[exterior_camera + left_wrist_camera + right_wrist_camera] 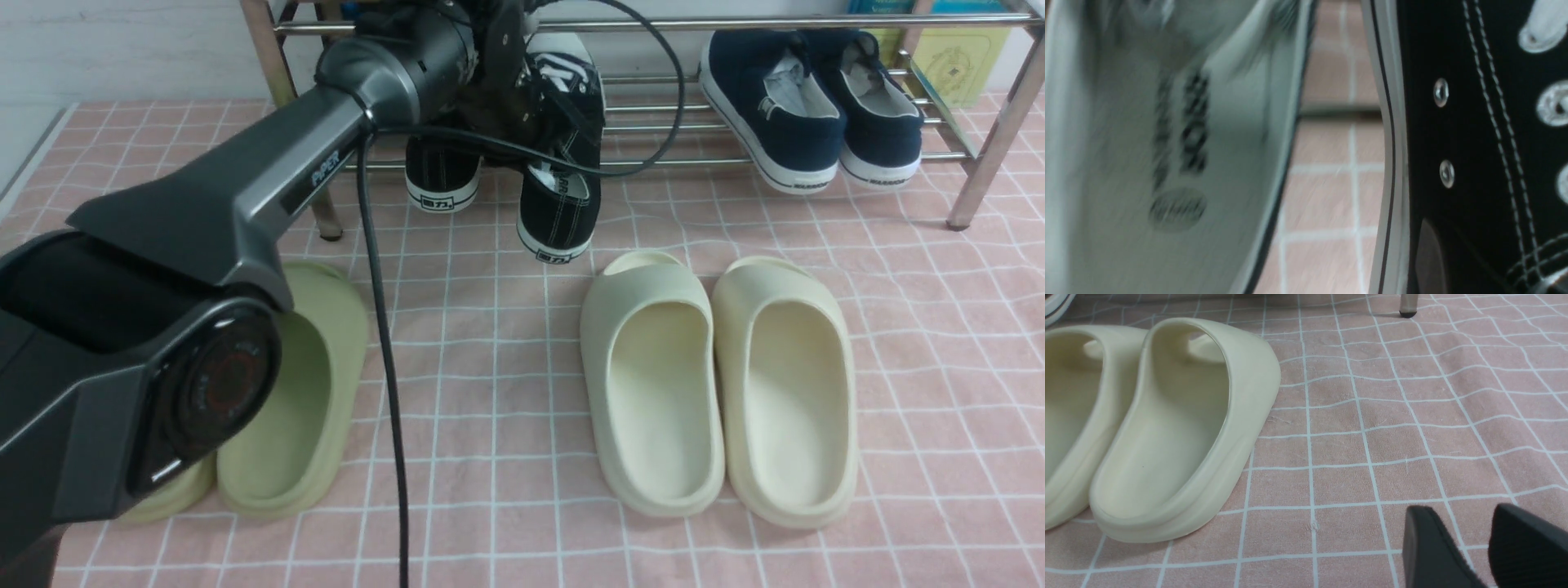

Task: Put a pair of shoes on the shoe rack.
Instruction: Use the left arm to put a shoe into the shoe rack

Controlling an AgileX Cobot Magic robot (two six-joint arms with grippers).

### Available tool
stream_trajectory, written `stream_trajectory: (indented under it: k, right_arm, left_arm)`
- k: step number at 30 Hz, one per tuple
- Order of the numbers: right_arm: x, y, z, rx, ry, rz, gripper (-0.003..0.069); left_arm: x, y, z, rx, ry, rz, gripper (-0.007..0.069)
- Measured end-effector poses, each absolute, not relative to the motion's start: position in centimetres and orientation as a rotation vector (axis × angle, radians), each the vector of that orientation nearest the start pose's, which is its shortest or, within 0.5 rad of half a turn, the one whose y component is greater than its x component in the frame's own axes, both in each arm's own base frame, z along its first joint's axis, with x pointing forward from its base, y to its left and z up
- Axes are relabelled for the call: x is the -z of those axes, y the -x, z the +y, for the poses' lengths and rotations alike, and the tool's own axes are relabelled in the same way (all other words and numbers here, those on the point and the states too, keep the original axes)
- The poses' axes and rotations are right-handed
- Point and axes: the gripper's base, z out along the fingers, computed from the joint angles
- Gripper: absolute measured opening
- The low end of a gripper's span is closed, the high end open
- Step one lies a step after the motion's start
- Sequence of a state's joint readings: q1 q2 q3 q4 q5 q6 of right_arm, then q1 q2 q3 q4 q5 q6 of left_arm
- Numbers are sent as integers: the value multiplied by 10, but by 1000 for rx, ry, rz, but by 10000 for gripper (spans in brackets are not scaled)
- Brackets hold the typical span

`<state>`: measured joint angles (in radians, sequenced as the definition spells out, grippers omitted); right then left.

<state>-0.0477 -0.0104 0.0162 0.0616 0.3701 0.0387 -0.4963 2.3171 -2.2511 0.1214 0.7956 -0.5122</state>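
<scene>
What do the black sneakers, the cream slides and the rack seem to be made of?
Black sneakers: likely canvas, matte woven look with white stitching; white soles look rubber. Cream slides: probably moulded foam, smooth, matte, seamless. Rack: metal, shiny chrome-like bars.

This is looking like a home shoe corner: a chrome rack (775,22) is holding navy shoes (808,114) far right, slides (710,392) are lying near on pink checked cloth (939,327), and a white wall (122,49) is standing far left.

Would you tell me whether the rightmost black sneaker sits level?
Tilted: the sneaker hangs heel down over the front of the shoe rack.
</scene>
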Motion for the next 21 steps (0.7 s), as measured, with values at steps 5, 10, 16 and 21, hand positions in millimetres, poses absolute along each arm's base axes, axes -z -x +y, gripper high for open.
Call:
stream_trajectory:
  k: [5, 10, 16, 21]
  right_arm:
    - [-175, -53, 0, -54, -118, 1855, 239]
    - [-175, -53, 0, -54, -118, 1855, 239]
    - [-175, -53, 0, -54, -118, 1855, 239]
    - [-175, -53, 0, -54, -118, 1855, 239]
  left_arm:
    - [-266, -482, -250, 330, -74, 2287, 27]
    - [-263, -486, -246, 295, -6, 2266, 45]
    - [-268, -490, -246, 301, 20, 2202, 169]
    - [-269, -488, -245, 295, 38, 2228, 318]
